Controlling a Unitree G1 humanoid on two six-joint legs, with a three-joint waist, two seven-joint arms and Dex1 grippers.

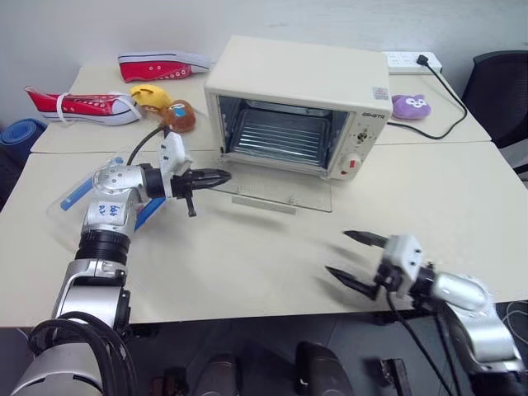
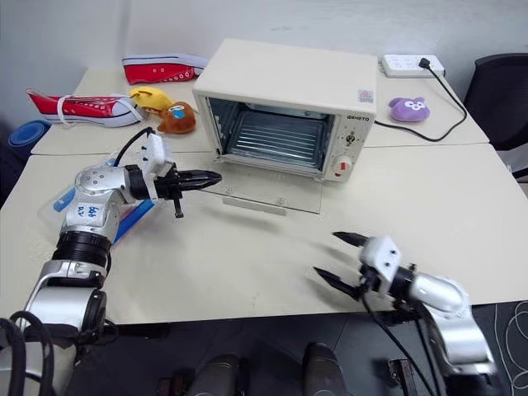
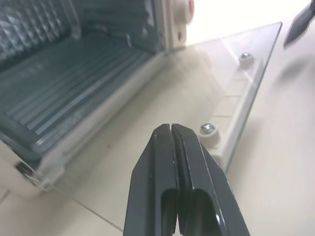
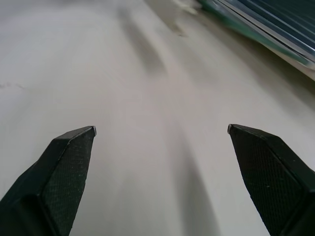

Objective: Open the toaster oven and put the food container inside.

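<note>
Right pincer (image 1: 353, 257): nearest of all, low over the near right part of the table (image 1: 247, 264), its two black fingers spread wide with nothing between them, tips pointing left and away.
Left pincer (image 1: 216, 176): over the left part of the table, fingers pressed together on nothing, tip pointing right, just at the left corner of the lowered oven door (image 1: 276, 195).
Food container (image 1: 78, 195): on the table at the left, mostly hidden under the left arm; a blue strip and a clear edge show on either side of the wrist; it lies well left of the oven, outside it.
Oven door: clear glass, folded down flat toward the near side, its cream bar handle (image 1: 264, 205) along the near edge.
Toaster oven (image 1: 301, 103): cream-white, at the middle of the table, open; the wire rack (image 1: 276, 136) inside is bare; knobs on the right panel, the lowest one red (image 1: 350, 162).
Plush toys: a yellow-and-brown one (image 1: 165, 107) left of the oven, a purple one (image 1: 411, 106) right of it.
Red sneakers: one (image 1: 78, 105) at the far left, one (image 1: 161, 66) farther back.
Power strip (image 1: 411, 61): white, at the far right, a black cable (image 1: 450, 107) running from it.
</note>
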